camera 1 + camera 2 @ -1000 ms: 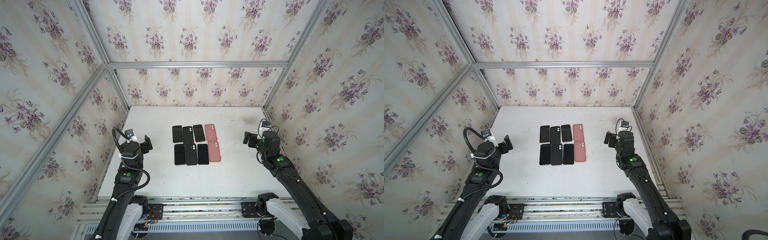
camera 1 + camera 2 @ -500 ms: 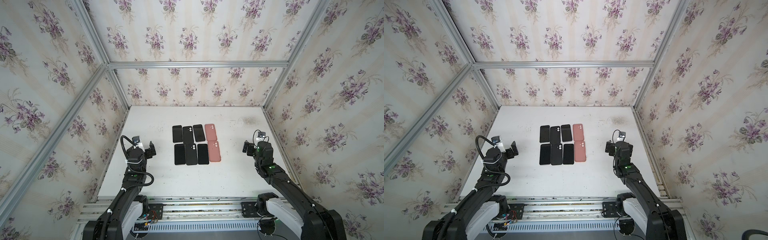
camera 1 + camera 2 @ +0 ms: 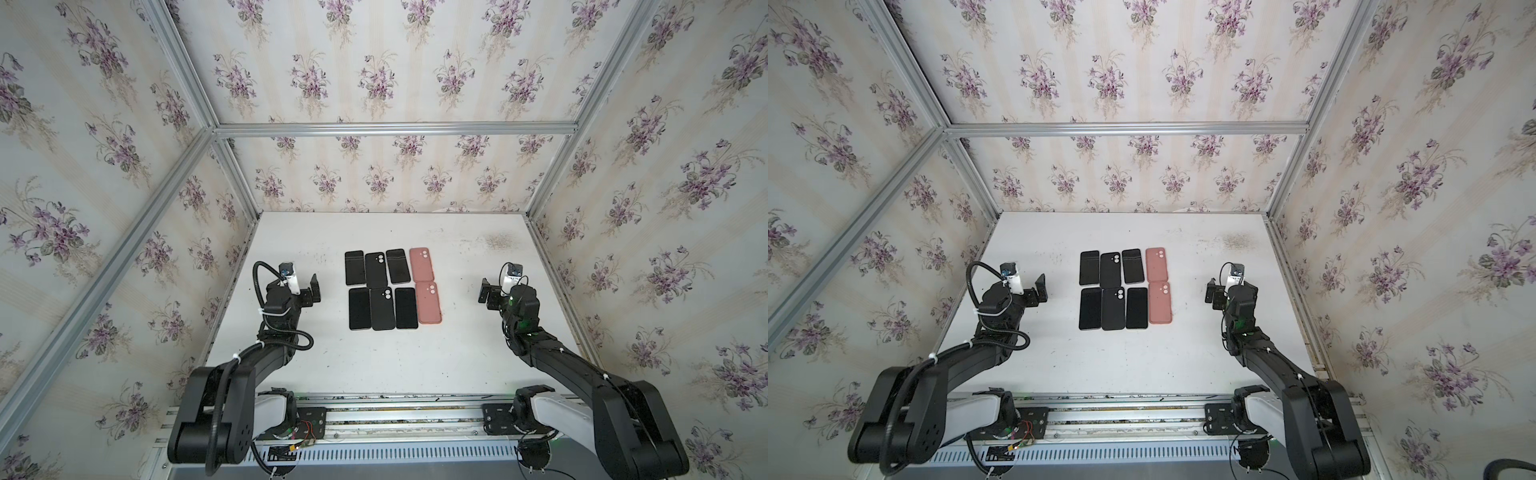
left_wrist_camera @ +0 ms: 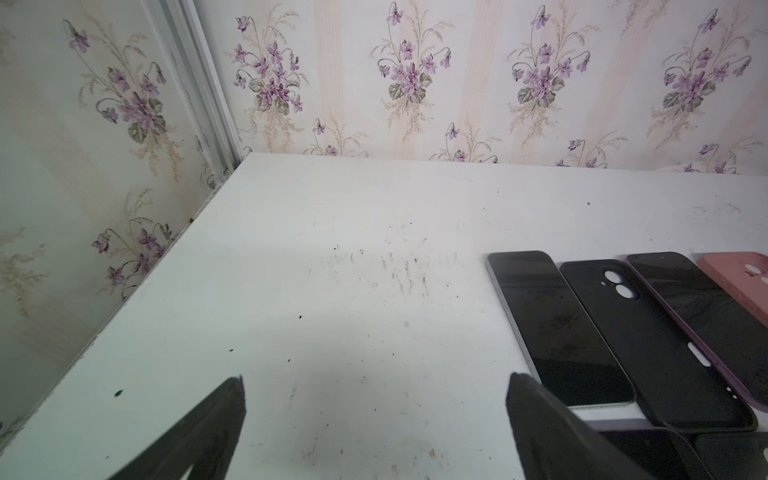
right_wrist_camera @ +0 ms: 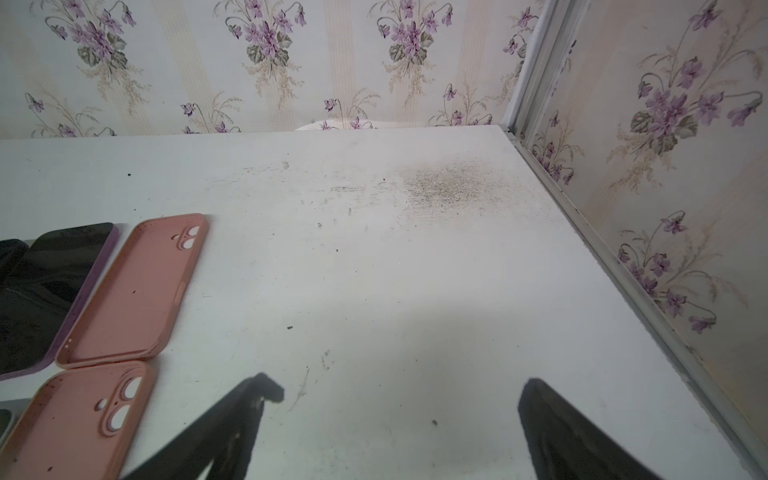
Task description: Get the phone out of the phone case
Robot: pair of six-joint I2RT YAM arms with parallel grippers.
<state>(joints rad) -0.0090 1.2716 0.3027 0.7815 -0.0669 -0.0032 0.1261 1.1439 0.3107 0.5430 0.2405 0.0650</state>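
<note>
- Enclosure walls of pale striped wallpaper with purple flower sprays point(image 3: 374, 62), joined by aluminium frame bars point(image 3: 395, 129); they stand on three sides of the work area.
- White, scuffed tabletop point(image 3: 457, 357); a grey speckled patch point(image 5: 440, 187) lies toward its far right corner.
- Black left robot arm point(image 3: 266, 357) and black right robot arm point(image 3: 573, 370); each reaches in from the near edge along its own side of the tabletop.
- Block of eight flat phones and cases point(image 3: 1113, 307); it sits mid-tabletop in two rows of four, packed edge to edge, between the two arms.
- Left tool point(image 4: 376, 378): released, jaws spread wide with only bare tabletop between them. It is near the block's left side and apart from it.
- Right tool point(image 5: 398, 382): released, jaws spread wide and grasping nothing. It is apart from the block's right side.
- Dark-screened phone in a purple case point(image 3: 395, 266): far row, third from the left, flat with screen up, touched by neither tool.
- Bare dark phone with a silver edge point(image 4: 557, 328): far row, leftmost, screen up.
- Empty black case with camera openings point(image 4: 648, 345): far row, between the bare phone and the purple-cased one.
- Far salmon-pink case point(image 5: 133, 291): far row, rightmost, open side up and empty.
- Near salmon-pink case point(image 5: 79, 419): near row, rightmost; open side up and empty.
- Three black near-row items point(image 3: 359, 308): the middle one shows two round camera openings; casing cannot be told.
</note>
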